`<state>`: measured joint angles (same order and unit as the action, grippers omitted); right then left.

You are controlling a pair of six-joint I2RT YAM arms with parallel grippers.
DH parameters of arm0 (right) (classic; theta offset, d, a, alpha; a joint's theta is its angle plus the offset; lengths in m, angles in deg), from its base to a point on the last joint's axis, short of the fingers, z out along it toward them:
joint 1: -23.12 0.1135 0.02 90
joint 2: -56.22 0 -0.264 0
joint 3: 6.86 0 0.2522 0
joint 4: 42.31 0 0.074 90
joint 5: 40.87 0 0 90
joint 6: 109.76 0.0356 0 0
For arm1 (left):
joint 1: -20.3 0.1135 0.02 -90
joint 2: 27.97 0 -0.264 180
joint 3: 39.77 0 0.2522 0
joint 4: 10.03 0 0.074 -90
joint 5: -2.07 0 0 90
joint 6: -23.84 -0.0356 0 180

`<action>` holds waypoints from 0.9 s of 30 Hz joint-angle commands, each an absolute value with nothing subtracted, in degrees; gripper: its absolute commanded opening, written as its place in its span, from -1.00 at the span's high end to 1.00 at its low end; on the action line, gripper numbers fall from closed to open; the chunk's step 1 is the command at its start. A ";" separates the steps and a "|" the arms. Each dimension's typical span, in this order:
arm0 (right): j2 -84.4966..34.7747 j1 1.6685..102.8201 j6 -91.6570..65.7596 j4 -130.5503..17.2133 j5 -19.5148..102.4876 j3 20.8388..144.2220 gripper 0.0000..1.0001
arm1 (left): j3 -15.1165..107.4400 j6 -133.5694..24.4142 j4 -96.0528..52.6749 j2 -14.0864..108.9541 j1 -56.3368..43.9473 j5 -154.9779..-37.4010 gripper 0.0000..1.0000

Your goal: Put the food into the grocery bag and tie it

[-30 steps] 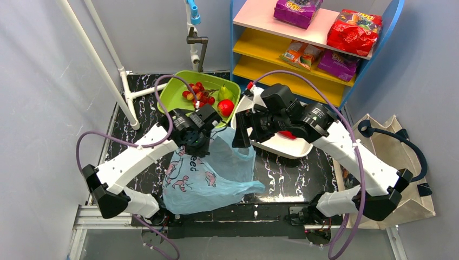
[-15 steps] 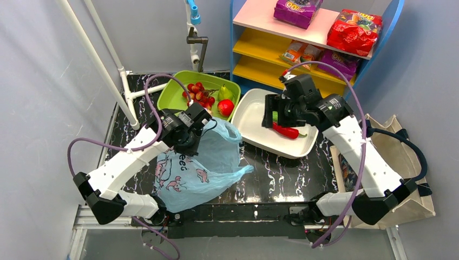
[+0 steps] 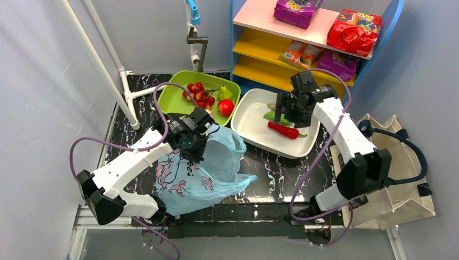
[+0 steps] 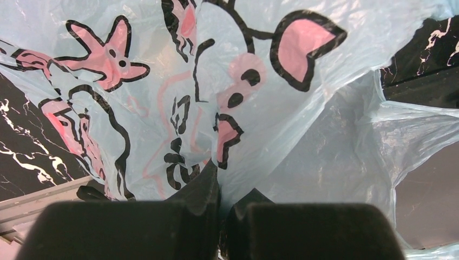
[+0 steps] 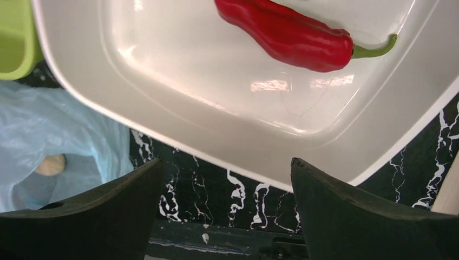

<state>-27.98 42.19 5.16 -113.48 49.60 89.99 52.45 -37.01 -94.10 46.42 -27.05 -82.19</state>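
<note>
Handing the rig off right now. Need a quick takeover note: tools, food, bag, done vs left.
Left tool: shut on the grocery bag, pinching its plastic and holding it up.
Right tool: open and empty, over the white tray, close to the red pepper.
Food: the red pepper lies in the white tray. The round red fruit and berry cluster sit in the green tray.
Done: bag gripped. None of the red food shows inside it.
Left: load the food in the trays, then tie the bag.
</note>
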 commanded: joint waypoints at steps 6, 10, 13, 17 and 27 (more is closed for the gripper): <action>-40.57 36.97 -1.23 -109.86 52.12 92.68 -0.87 | 52.04 -38.87 -95.19 44.34 -26.89 -84.30 1.00; -44.34 35.57 -4.26 -108.98 53.90 93.69 -0.88 | 52.03 -40.12 -94.93 44.06 -26.94 -84.83 1.00; -46.74 35.46 -6.05 -107.92 54.62 93.99 -0.89 | 52.35 -41.13 -95.57 44.94 -26.84 -84.93 1.00; -49.35 35.21 -7.61 -106.32 53.23 93.55 -0.89 | 52.92 -42.49 -95.67 45.33 -26.92 -84.76 1.00; -49.89 35.09 -7.62 -101.02 41.88 87.32 -0.91 | 53.95 -44.45 -96.50 46.46 -26.87 -83.57 1.00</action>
<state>-50.63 35.24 -7.12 -103.99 48.37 89.50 52.47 -43.17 -94.60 46.61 -27.05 -84.00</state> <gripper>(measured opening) 0.953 0.008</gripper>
